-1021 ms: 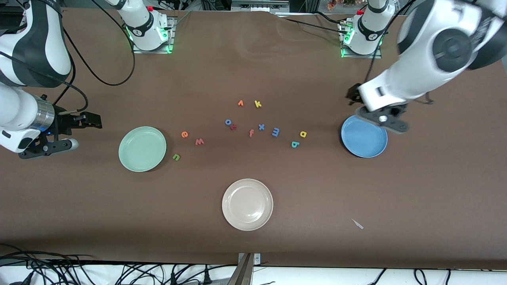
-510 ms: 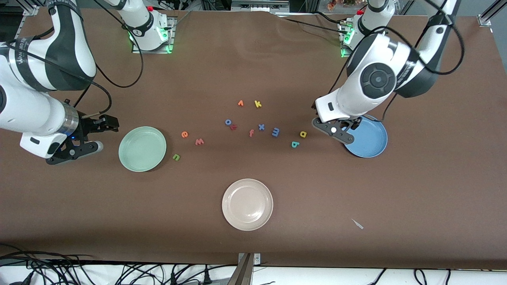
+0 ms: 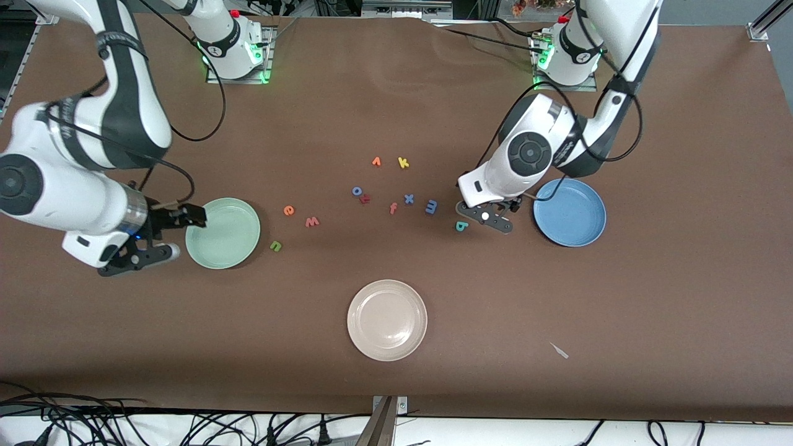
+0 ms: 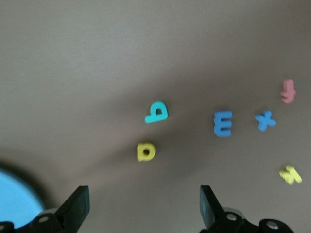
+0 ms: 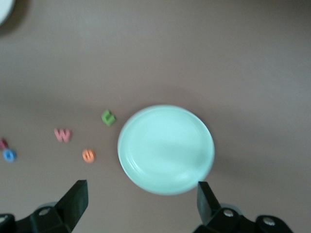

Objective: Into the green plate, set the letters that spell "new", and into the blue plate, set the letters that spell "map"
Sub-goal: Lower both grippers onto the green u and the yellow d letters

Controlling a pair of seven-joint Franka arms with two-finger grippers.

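We are opening the task, both plates empty: green plate at nine o'clock, blue plate at three. Right gripper is hanging wide beside green; left gripper is hanging wide over the a, beside p and m; next, we judge, lowering squarely. The n, e, w are lying beside green.

- You are losing the yellow a in the front view: the left arm's wrist is covering it.
- The blue plate is running off the left wrist view's edge.
- The cream-white plate is showing only a sliver at a corner of the right wrist view.
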